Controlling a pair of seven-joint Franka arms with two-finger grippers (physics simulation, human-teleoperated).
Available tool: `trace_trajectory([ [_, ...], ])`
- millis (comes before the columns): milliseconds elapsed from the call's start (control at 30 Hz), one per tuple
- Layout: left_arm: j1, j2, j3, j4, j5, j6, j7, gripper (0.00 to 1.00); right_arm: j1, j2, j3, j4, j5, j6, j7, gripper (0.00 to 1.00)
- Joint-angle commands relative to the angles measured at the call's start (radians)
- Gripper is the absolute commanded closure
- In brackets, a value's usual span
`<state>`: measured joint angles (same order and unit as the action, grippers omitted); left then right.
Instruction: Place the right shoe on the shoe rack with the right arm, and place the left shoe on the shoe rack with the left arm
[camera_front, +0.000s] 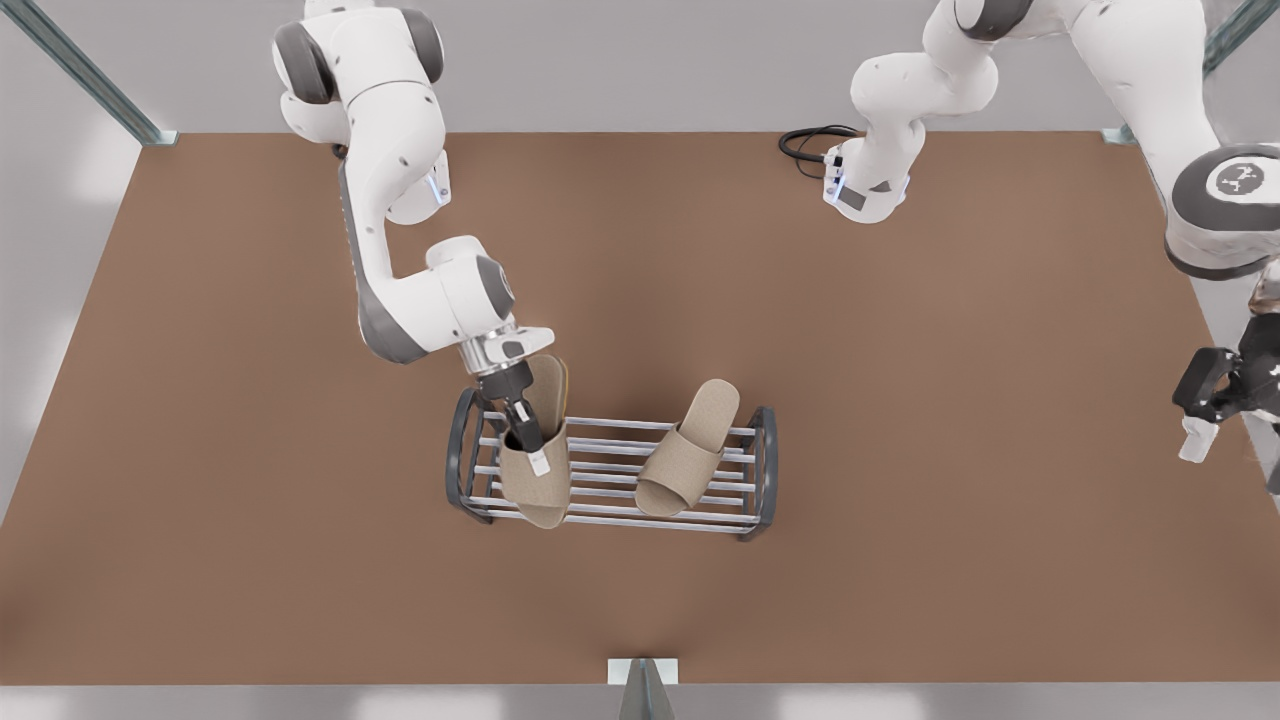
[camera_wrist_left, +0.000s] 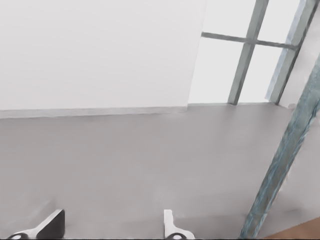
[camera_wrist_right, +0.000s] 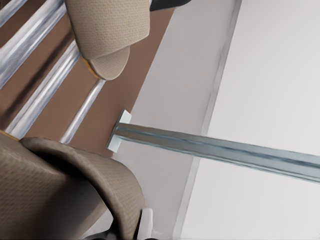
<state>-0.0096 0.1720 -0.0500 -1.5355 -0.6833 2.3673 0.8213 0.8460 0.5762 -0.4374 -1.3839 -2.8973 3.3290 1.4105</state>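
Observation:
The shoe rack (camera_front: 611, 470) stands at the middle of the brown table (camera_front: 900, 400). A beige slipper, the left shoe (camera_front: 688, 462), lies across its bars on the front view's right side, free of any gripper. On the rack's other side lies the right shoe (camera_front: 537, 487), and my right gripper (camera_front: 528, 440) is shut on its upper band. The right wrist view has that shoe (camera_wrist_right: 55, 185) close up, with the rack bars (camera_wrist_right: 45, 95) and the left shoe (camera_wrist_right: 107, 25) beyond. My left gripper (camera_front: 1210, 405) waits open past the table's edge at the front view's right, its fingers (camera_wrist_left: 50, 225) spread over grey floor.
A black cable (camera_front: 810, 145) lies by the arm base at the table's far edge. Metal frame posts (camera_front: 640, 690) stand at the table's near edge and at the far corners. Bare tabletop surrounds the rack on all sides.

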Motion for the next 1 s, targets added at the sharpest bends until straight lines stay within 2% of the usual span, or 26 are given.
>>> trace_trajectory([
  [0, 0.034, -0.002, -0.16, -0.12, 0.697, -0.537, -1.261, 0.0, 0.022, 0.036, -0.034, 0.023, -0.356, -0.013, 0.097, 0.79],
  [33, 0.036, -0.003, -0.137, -0.113, 0.696, -0.566, -1.068, 0.0, 0.022, 0.044, -0.034, 0.022, -0.356, -0.016, 0.097, 0.79],
  [133, 0.03, 0.044, -0.133, -0.017, 0.63, -0.655, -1.085, 0.0, 0.028, 0.062, -0.035, 0.025, -0.356, -0.016, 0.097, 0.79],
  [233, 0.031, 0.138, -0.119, 0.133, 0.706, -0.902, -0.959, 0.0, 0.033, 0.082, -0.035, 0.039, -0.356, -0.032, 0.097, 0.79],
  [267, 0.031, 0.139, -0.119, 0.138, 0.755, -0.931, -0.847, 0.0, 0.042, 0.085, -0.044, 0.039, -0.356, -0.032, 0.097, 0.79],
  [367, 0.031, 0.153, -0.122, 0.138, 0.743, -0.951, -0.843, 0.0, 0.058, 0.096, -0.058, 0.037, -0.358, -0.04, 0.097, 0.79],
  [400, 0.031, 0.153, -0.122, 0.138, 0.725, -0.954, -0.844, 0.0, 0.058, 0.094, -0.058, 0.037, -0.358, -0.043, 0.096, 0.67],
  [433, 0.031, 0.15, -0.122, 0.137, 0.715, -0.958, -0.847, 0.0, 0.058, 0.093, -0.058, 0.034, -0.358, -0.042, 0.096, 0.47],
  [467, 0.031, 0.149, -0.123, 0.138, 0.709, -0.958, -0.847, 0.0, 0.056, 0.088, -0.06, 0.032, -0.361, -0.032, 0.091, 0.0],
  [733, 0.031, 0.231, -0.12, 0.238, 0.706, -0.947, -0.847, 0.0, 0.096, 0.077, -0.064, -0.017, -0.365, 0.003, 0.036, 0.0],
  [967, 0.031, 0.221, -0.12, 0.256, 0.708, -0.973, -0.872, 0.0, 0.097, 0.033, -0.06, -0.049, -0.367, 0.026, -0.001, 0.0],
])
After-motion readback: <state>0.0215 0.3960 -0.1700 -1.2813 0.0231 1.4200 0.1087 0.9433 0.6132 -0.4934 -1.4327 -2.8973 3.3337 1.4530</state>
